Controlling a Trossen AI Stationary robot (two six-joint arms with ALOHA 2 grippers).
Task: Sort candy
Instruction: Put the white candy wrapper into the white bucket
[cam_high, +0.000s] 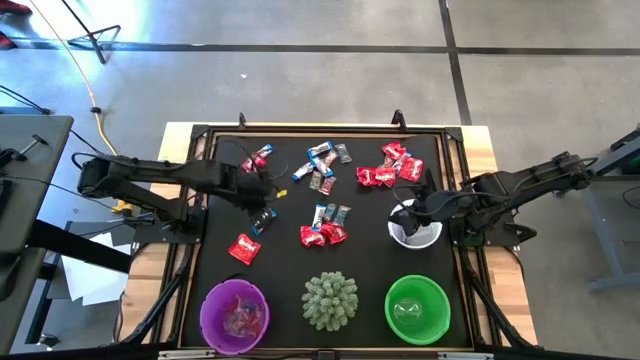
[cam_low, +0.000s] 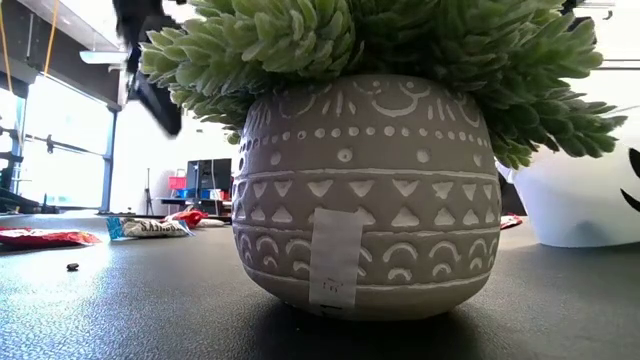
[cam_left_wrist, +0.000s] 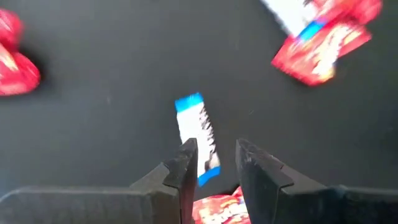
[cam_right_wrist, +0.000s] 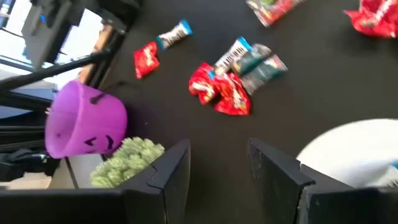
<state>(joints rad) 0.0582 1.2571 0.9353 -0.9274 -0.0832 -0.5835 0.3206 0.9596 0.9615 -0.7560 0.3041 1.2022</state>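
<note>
Overhead, left gripper (cam_left_wrist: 211, 163) spread above glossy blue-white candy (cam_left_wrist: 198, 135); right gripper (cam_right_wrist: 219, 163) spread

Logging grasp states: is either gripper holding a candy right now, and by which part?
Neither. The left gripper hangs open above a blue-and-white candy; the right gripper is open and empty beside the white bowl.

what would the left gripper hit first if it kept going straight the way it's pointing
Most likely the blue-and-white candy lying on the black mat just ahead of the left gripper, whose jaws stand open with nothing between them. How high the gripper is above the mat is unclear.
</note>
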